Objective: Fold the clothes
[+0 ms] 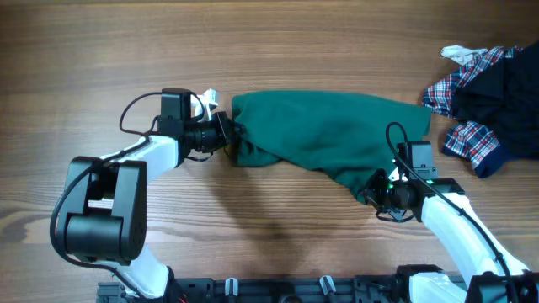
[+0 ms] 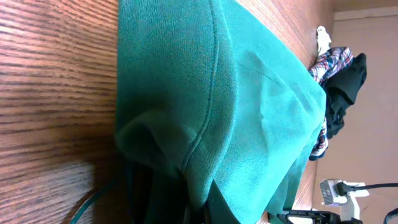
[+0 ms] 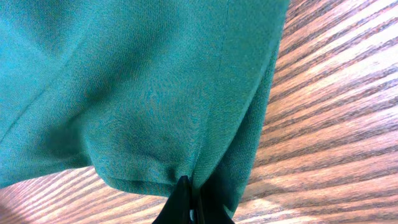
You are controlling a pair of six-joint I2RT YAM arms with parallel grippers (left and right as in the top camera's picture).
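Observation:
A green garment [image 1: 324, 130] is stretched between my two grippers above the middle of the wooden table. My left gripper [image 1: 226, 133] is shut on its left end; the left wrist view shows the green cloth [image 2: 211, 93] bunched into the jaws [image 2: 199, 208]. My right gripper [image 1: 375, 192] is shut on its lower right corner; the right wrist view shows the green hem [image 3: 155, 106] pinched between the black fingertips [image 3: 189, 199]. The cloth sags between the two holds.
A pile of other clothes [image 1: 493, 101], plaid and dark navy with a white piece, lies at the back right corner; it also shows in the left wrist view [image 2: 336, 81]. A white part sits on the left gripper. Bare wooden table [image 1: 278, 42] surrounds the garment.

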